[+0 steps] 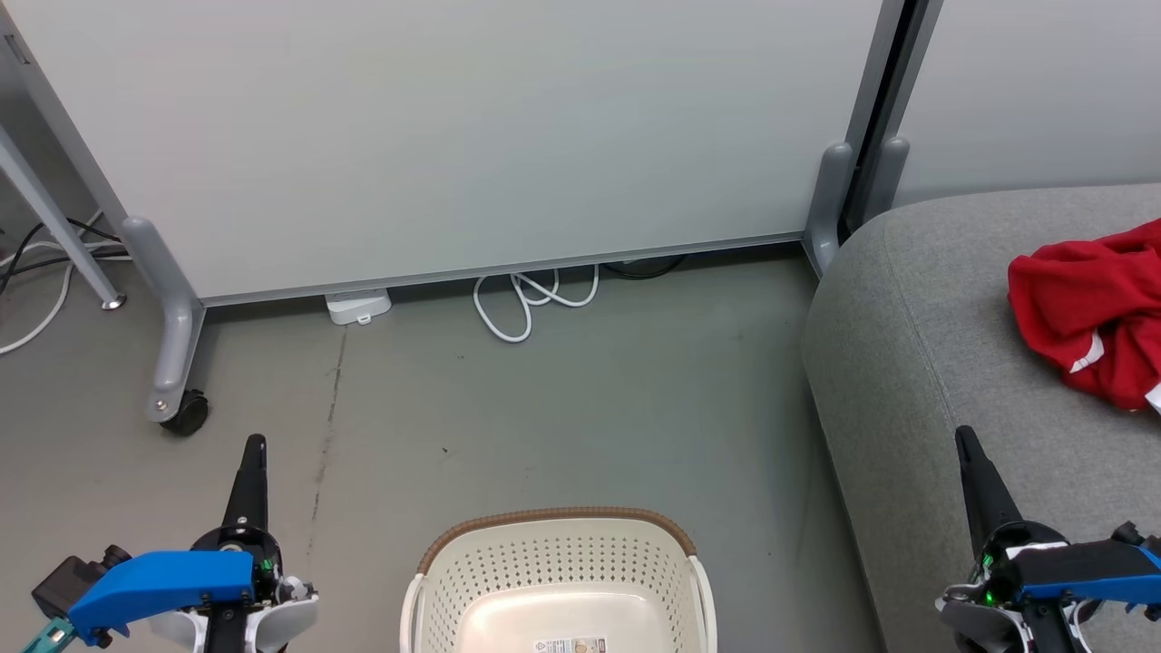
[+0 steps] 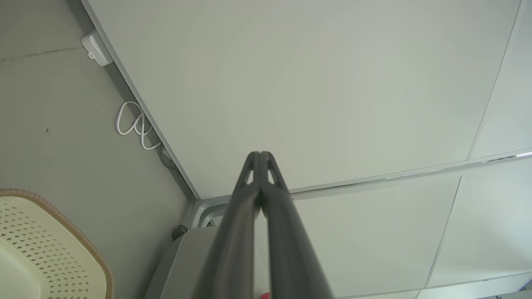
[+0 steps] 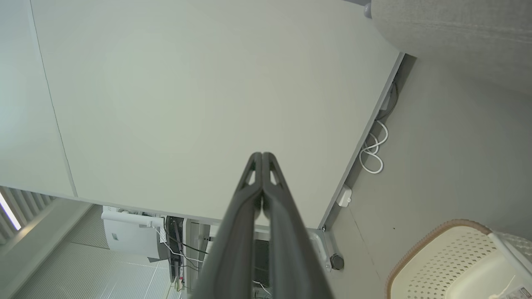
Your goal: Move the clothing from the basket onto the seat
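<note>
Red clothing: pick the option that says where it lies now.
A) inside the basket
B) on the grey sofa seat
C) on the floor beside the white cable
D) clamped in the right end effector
B: the red clothing lies crumpled on the grey sofa seat, and the visible part of the basket holds no cloth.

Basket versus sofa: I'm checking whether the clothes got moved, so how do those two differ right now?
The basket is cream perforated plastic with a brown rim; the sofa is grey fabric. The basket is far smaller than the sofa. The basket's visible inside holds only a label, while the sofa carries the crumpled red clothing. Both stand on the grey floor.
</note>
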